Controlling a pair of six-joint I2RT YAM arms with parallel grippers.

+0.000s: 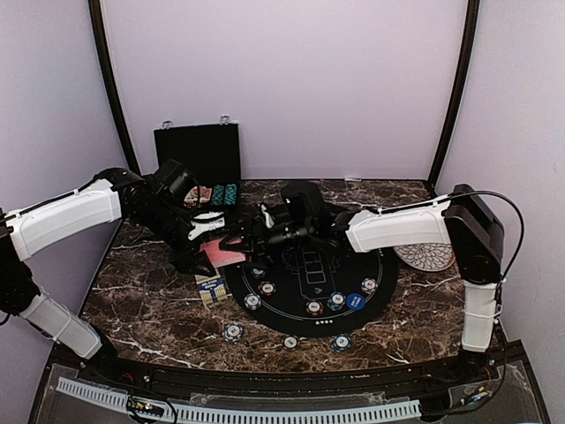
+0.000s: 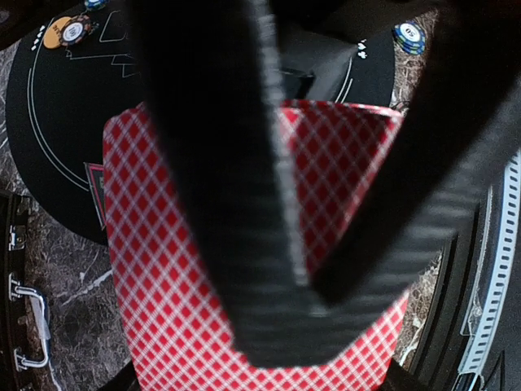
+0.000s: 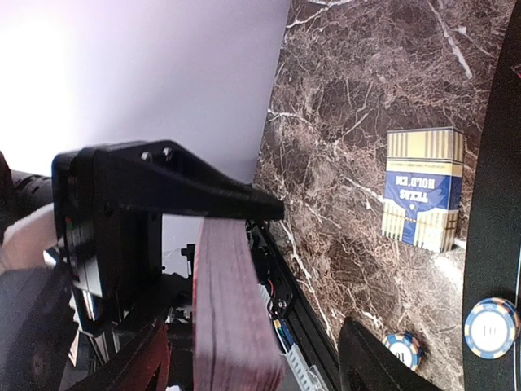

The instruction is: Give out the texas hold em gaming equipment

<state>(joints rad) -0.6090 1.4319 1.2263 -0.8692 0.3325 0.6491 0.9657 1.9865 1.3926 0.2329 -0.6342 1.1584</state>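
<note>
My left gripper (image 1: 212, 237) is shut on a deck of red-backed playing cards (image 1: 222, 254), held above the left edge of the black round mat (image 1: 388, 265). In the left wrist view both fingers (image 2: 228, 204) press on the deck's side edges. My right gripper (image 1: 250, 238) is open just right of the deck. In the right wrist view the deck's edge (image 3: 232, 309) stands between its spread fingertips (image 3: 366, 362), nearer the left one. Striped poker chips (image 1: 267, 288) and a blue marker disc (image 1: 355, 301) lie on the mat. An orange disc (image 2: 57, 34) shows in the left wrist view.
A blue and gold card box (image 1: 210, 287) lies on the marble left of the mat and also shows in the right wrist view (image 3: 423, 187). Three chips (image 1: 233, 332) lie off the mat near the front. A black hinged case (image 1: 199, 159) stands open at the back left. A white patterned plate (image 1: 428, 258) sits at the right.
</note>
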